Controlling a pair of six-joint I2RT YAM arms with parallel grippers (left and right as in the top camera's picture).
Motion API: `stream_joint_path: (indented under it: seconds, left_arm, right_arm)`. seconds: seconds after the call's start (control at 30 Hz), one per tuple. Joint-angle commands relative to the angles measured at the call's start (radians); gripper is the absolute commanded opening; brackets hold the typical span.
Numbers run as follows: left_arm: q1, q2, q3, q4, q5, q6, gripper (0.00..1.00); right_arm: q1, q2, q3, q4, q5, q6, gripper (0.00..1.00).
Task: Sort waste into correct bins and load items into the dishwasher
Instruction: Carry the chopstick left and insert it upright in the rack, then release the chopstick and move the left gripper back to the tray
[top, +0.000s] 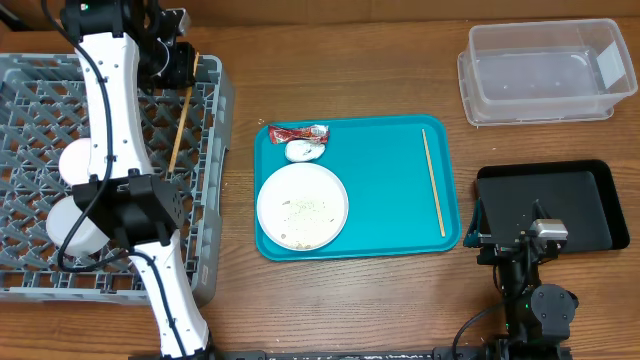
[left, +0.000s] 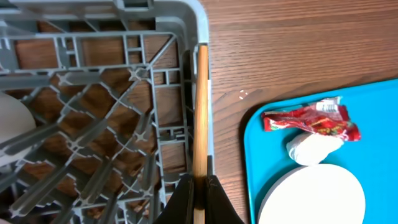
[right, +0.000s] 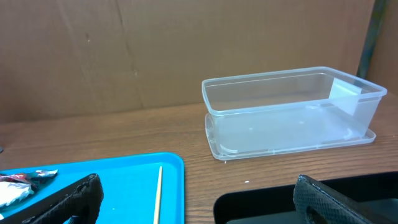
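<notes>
Brown wood table (top: 350, 60) fills the overhead view, and the right wrist view shows a plain brown board behind it. At the left sits the grey rack (top: 30, 100), with the left arm stretched across it. The left gripper (left: 199, 193) is at the rack's far right corner, its jaws clamped on a chopstick (left: 201, 112) that runs along the rack's right wall. Two white dishes (top: 72, 162) rest in the rack's left part, partly hidden by the arm.

A teal tray (top: 390, 200) lies in the middle of the table. Near its far left corner lies the red wrapper (top: 298, 133), with the white scrap (top: 303, 151) touching it on the near side. Just nearer stands the white plate (top: 302, 207), with loose grains (top: 305, 208) scattered on it. A second chopstick (top: 433, 180) lies along the tray's right side, well apart from the plate.

The clear tub (top: 545, 72) stands at the far right. The black tray (top: 580, 200) lies nearer on the right, and the right gripper (right: 199, 186) hangs at its left end, jaws wide apart and holding nothing.
</notes>
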Motion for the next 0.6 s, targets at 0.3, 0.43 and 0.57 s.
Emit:
stream_joint_path:
  seconds: [0.3, 0.43, 0.57]
  left_arm:
    - [-0.006, 0.122, -0.005, -0.004, -0.133, -0.162, 0.04]
    - [-0.006, 0.121, -0.005, -0.001, -0.123, -0.164, 0.04]
    - [-0.006, 0.121, -0.005, -0.001, -0.113, -0.164, 0.10]
  right_arm:
    - [-0.005, -0.011, -0.011, 0.005, 0.007, -0.003, 1.00]
    - [-0.005, -0.011, -0.011, 0.005, 0.007, -0.003, 1.00]
    - [-0.005, -0.011, -0.011, 0.006, 0.007, -0.003, 1.00]
